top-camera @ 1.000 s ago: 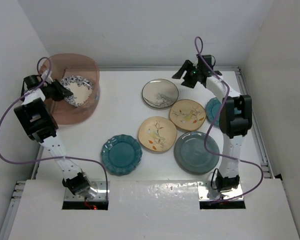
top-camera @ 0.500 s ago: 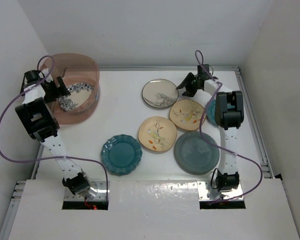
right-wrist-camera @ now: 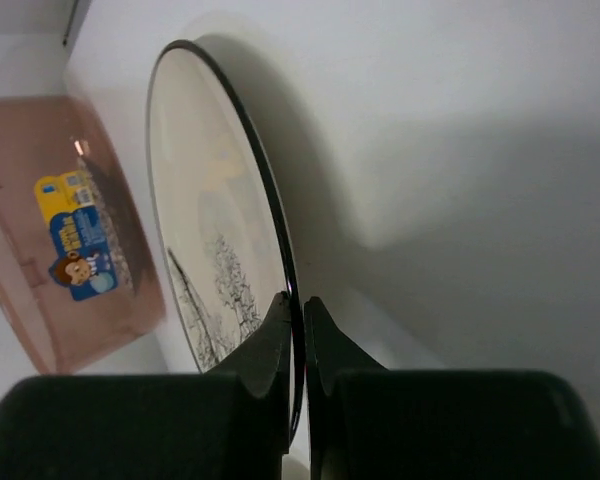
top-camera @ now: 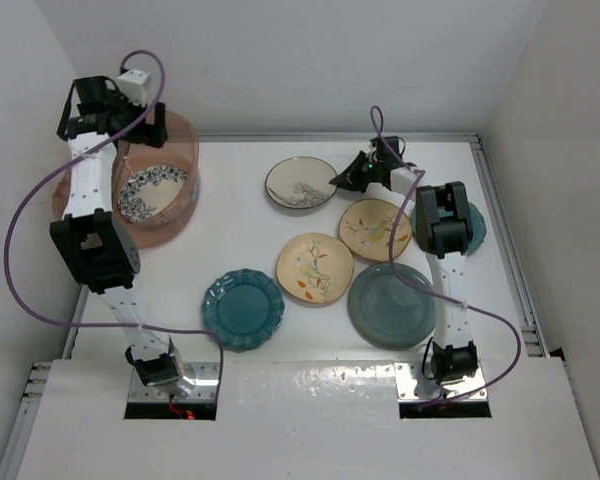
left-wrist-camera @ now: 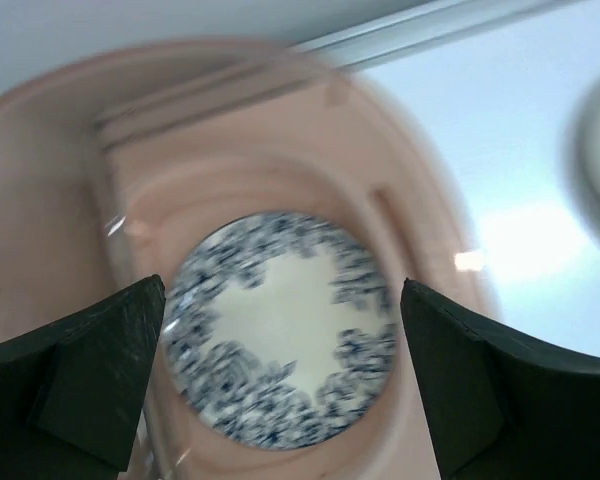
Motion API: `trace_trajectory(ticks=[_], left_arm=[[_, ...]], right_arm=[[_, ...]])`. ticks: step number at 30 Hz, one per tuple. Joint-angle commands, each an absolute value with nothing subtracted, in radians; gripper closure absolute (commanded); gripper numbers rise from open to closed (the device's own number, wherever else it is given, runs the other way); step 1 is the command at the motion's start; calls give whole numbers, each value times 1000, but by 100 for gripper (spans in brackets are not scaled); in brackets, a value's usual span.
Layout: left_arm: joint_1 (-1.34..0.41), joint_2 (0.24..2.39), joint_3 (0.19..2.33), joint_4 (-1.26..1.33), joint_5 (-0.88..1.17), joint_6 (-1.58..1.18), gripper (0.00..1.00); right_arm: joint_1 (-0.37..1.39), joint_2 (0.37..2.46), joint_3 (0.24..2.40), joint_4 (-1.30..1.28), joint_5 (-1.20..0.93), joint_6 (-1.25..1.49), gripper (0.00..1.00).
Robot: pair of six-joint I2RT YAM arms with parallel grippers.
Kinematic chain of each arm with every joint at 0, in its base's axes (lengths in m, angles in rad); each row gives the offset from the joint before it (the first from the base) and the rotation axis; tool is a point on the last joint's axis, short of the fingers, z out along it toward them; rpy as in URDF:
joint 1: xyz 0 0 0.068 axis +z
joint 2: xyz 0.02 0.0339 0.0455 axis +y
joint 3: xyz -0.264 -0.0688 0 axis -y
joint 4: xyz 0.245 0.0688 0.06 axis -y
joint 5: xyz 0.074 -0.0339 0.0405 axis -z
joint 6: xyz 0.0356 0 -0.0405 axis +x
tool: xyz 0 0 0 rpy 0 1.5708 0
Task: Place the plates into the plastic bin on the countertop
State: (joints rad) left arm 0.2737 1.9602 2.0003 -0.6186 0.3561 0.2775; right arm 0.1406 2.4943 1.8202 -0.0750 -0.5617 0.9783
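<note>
The pink plastic bin (top-camera: pixel 175 222) stands at the far left of the countertop (top-camera: pixel 235 225). A blue-patterned plate (top-camera: pixel 152 192) lies flat inside it. My left gripper (top-camera: pixel 112 118) hangs open above the bin, and its wrist view looks straight down on that plate (left-wrist-camera: pixel 280 330) between the spread fingers (left-wrist-camera: pixel 283 292). My right gripper (top-camera: pixel 342 180) is shut on the right rim of the white dark-rimmed plate (top-camera: pixel 300 184). In the right wrist view the fingers (right-wrist-camera: pixel 300 302) pinch the dark rim of this plate (right-wrist-camera: pixel 205 200).
Two cream bird plates (top-camera: pixel 375 229) (top-camera: pixel 315 267), a grey-green plate (top-camera: pixel 393 305) and a teal scalloped plate (top-camera: pixel 243 308) lie mid-table. Another teal plate (top-camera: pixel 473 226) shows behind the right arm. Metal rails (top-camera: pixel 505 250) and white walls bound the counter.
The left gripper opened, leaving the blue-patterned plate flat in the bin, and rose. The right gripper came down to the left and shut on the white plate's rim, shifting that plate left.
</note>
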Motion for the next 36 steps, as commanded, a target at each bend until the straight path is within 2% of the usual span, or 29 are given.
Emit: trace_trajectory(ticks=[1,4,8,11,20,24,25,26,28,29,32,35,36], left_arm=[[164,1931,2025,-782,532,367,0],[45,1977,2005,-782,696,293,0],[-3,2081,2060,-782,863,184,0],[-12,2109,2072,-710,900,121,0],[-26,2118,2027,-548,805,28,0],[-26,2129,1990,-538,919,-5,6],[-15,2129,1974,-538,983,-5,9],[-15,2120,1965,-538,1020,-5,25],[-5,2120,1951,-528,1105,-29,47],[-5,2111,1939,-528,1124,-29,63],[8,2111,1915,-518,1175,-43,88],[28,2111,1914,-518,1175,-67,100],[28,2111,1914,-518,1175,-81,100]], right_arm=[[161,2378,1801,64,-587,1029,100],[195,2272,1784,162,-623,1045,100],[230,2152,1743,189,-627,994,100],[248,2103,1726,198,-653,986,100],[285,2054,1664,353,-693,1075,100],[285,2071,1678,459,-719,1144,100],[287,2072,1680,450,-713,1146,100],[285,2075,1689,449,-713,1140,100],[287,2089,1692,448,-713,1138,100],[288,2103,1697,448,-715,1138,100],[290,2132,1697,416,-700,1128,100],[290,2147,1692,408,-692,1114,100],[291,2149,1689,408,-686,1112,98]])
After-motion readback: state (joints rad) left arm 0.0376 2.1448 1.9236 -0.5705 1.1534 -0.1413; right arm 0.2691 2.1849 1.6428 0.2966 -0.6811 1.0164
